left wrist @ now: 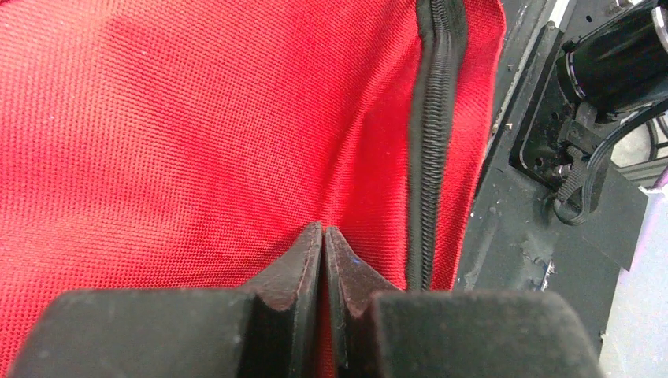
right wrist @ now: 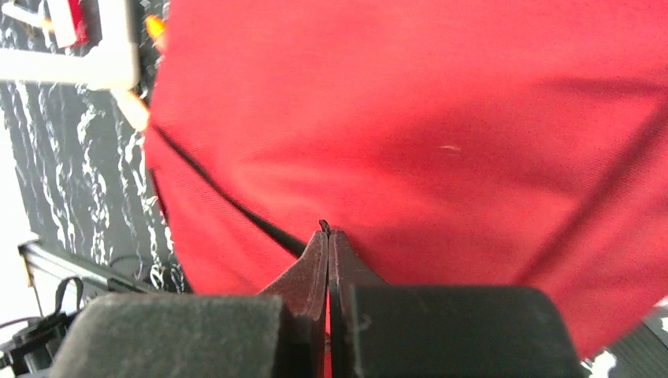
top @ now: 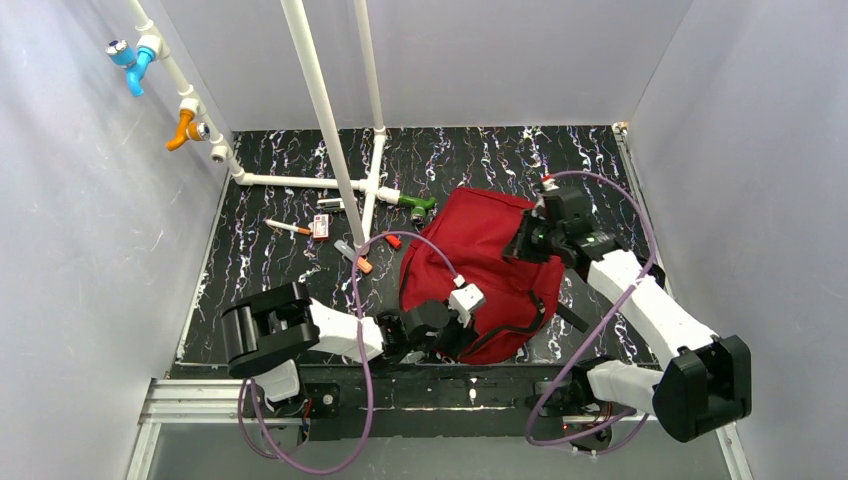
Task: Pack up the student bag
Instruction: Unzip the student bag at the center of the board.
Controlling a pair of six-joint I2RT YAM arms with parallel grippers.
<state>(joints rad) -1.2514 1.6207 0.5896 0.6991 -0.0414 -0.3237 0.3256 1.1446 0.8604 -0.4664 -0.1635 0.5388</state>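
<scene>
At the near edge of the black, white-veined marbled surface point(top: 270, 285), the left end effector point(left wrist: 324, 236) reaches in low from the left. Its two dark padded jaws are pressed together, pinching a fold of the large, soft, dark-red fabric student bag point(top: 470, 245) at its near lower corner. A black coiled zipper point(left wrist: 429, 157) runs along the cloth just to the right of the fingertips. The student bag lies slumped right of centre on the surface, its near end close to the front edge, spanning the gap between the two arms. At its farther right side the right end effector point(right wrist: 327, 234) is closed over the red fabric, with none pinched in its jaws, where a black seam line meets its tips. Left of the bag and apart from it lie a small orange-capped piece point(top: 365, 265), a slim pen with an orange tip point(top: 285, 228) and a small white-and-red card point(top: 322, 227). Farther back sits a green tap fitted to a white plastic pipe frame point(top: 300, 182). The frame climbs the left wall, carrying an orange tap point(top: 183, 128) and a blue tap point(top: 130, 62).
</scene>
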